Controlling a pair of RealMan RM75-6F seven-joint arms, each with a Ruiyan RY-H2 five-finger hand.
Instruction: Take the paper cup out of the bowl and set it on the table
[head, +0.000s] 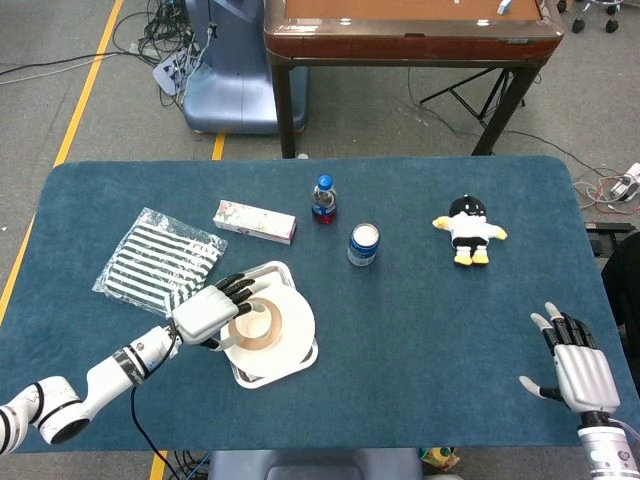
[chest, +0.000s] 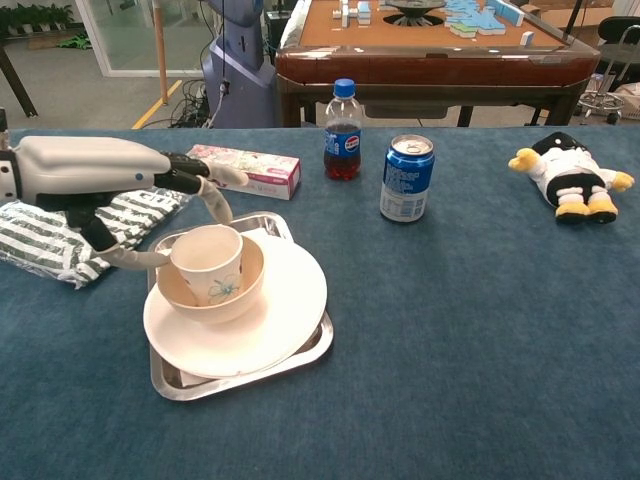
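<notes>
Matt cloth below, gloss and shine on top.
The dark blue bench (chest: 480, 330) wears napped, felt-like cloth; the shiny steel tray (chest: 305, 355) mirrors light under a glossy white plate (chest: 285, 310), a smooth tan bowl (chest: 245, 285) and the matt white paper cup (chest: 208, 262).
</notes>
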